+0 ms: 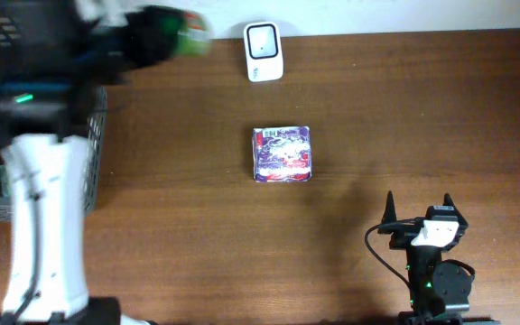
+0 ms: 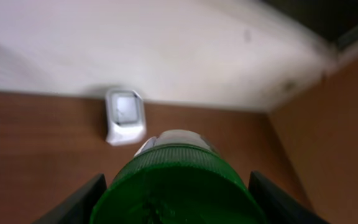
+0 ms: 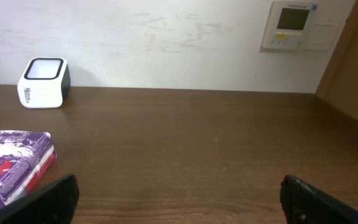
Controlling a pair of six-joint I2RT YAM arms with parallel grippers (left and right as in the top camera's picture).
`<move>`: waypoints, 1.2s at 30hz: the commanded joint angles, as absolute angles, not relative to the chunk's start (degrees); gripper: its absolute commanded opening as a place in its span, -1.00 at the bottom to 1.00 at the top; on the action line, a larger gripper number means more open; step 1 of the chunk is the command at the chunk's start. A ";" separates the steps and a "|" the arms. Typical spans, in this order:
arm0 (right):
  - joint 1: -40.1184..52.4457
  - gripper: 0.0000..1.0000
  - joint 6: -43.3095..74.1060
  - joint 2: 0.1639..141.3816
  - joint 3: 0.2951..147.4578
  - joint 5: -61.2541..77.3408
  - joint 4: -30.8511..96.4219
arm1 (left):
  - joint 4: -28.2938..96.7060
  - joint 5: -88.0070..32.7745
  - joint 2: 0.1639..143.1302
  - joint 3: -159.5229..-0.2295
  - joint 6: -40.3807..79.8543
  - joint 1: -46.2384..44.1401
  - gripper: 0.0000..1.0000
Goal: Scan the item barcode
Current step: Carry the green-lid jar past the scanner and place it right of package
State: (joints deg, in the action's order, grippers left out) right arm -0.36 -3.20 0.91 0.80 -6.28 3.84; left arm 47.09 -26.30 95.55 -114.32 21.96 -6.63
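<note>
Wood table (image 1: 441, 108), back edge: left gripper (image 2: 178, 202) clamped on a green container (image 2: 176, 177) near the white scanner (image 2: 125, 116), right gripper (image 1: 419, 202) spread wide.

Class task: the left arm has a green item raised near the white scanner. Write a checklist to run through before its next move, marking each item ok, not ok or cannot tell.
1. Grip: green item held in left end effector: ok.
2. Window of scanner uncovered: ok.
3. Item above scanner: not ok, it is off to one side.
4. Barcode turned toward scanner: cannot tell, none visible.
5. The right end effector open, away from scanner: ok.
6. The purple packet apart from scanner: ok.
</note>
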 commanded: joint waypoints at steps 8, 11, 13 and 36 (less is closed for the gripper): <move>-0.78 0.97 -3.18 0.64 0.32 -6.20 4.05 | 41.56 -5.87 116.36 -115.00 22.24 -33.10 -0.04; -0.78 0.97 -3.18 0.64 0.32 -6.20 4.05 | 38.00 -5.63 121.56 -115.02 22.22 -37.17 -0.07; -0.78 0.97 -3.18 0.64 0.32 -6.20 4.05 | 36.49 -2.92 124.84 -115.00 22.24 -39.75 -0.05; -0.78 0.97 -3.18 0.64 0.32 -6.20 4.05 | 36.53 11.84 125.60 -124.95 22.09 -44.66 0.61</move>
